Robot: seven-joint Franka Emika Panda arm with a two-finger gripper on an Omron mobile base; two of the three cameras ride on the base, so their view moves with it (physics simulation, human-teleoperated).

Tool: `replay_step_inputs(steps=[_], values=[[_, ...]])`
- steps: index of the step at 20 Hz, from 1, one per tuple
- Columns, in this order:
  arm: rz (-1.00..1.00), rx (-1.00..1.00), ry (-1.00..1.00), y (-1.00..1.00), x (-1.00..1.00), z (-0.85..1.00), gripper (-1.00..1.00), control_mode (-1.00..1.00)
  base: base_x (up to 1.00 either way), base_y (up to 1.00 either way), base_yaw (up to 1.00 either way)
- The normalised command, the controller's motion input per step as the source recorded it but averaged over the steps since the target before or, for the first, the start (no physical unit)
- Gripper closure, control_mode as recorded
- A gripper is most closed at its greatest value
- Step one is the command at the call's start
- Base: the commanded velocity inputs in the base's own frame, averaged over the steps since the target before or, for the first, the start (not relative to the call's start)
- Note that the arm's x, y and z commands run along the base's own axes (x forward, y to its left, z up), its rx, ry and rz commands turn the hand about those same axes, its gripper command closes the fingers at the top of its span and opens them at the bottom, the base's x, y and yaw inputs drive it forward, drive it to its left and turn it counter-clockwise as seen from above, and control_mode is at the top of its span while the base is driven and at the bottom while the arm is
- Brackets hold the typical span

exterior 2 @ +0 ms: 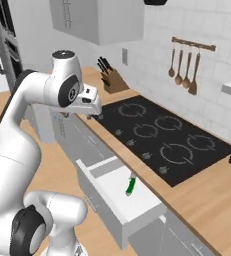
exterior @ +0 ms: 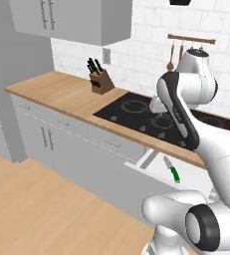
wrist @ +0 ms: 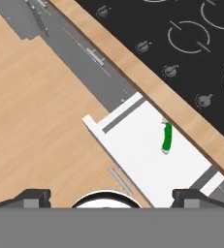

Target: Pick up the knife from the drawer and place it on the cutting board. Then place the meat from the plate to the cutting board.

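— Fingers (wrist: 36, 196) of the gripper (wrist: 111, 197) stand wide apart and hold nothing. In the hand view they rise at the bottom, and the open drawer (wrist: 133, 145) lies far below them.

— And where is the knife (wrist: 167, 138)?

— It lies inside the drawer, on the white bottom, close to the back edge under the edge of the worktop (wrist: 133, 63). The green handle shows well; the blade I can see best in the left base view, pale and thin, pointing away from the handle.

— Is the gripper near to it?

— No, I judge it is well apart. In the right base view the gripper (exterior 2: 89, 111) hangs high, above the worktop edge beside the cooktop (exterior 2: 162, 135), and the drawer is pulled out lower and to the side.

— So how much of the task is done?

— Very little, I think. The drawer is open and the knife is untouched. What is left: to come down, to take the knife, to put it on the board, and then to move the meat. Board, plate and meat I cannot point to here.
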Motion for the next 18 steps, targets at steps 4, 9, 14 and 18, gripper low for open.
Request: replay_step_inputs(steps=[4, 9, 14, 18], values=[[0.0, 0.0, 0.0, 0.0, 0.0, 0.0, -1.0, 1.0, -0.34, -0.66, 0.31], [0.0, 0.0, 0.0, 0.0, 0.0, 0.0, -1.0, 1.0, -0.33, -0.49, 0.03], [0.0, 0.0, 0.0, 0.0, 0.0, 0.0, -1.0, 1.0, -0.01, -0.52, 0.0], [0.0, 0.0, 0.0, 0.0, 0.0, 0.0, -1.0, 1.0, 0.0, -0.48, 0.0]])
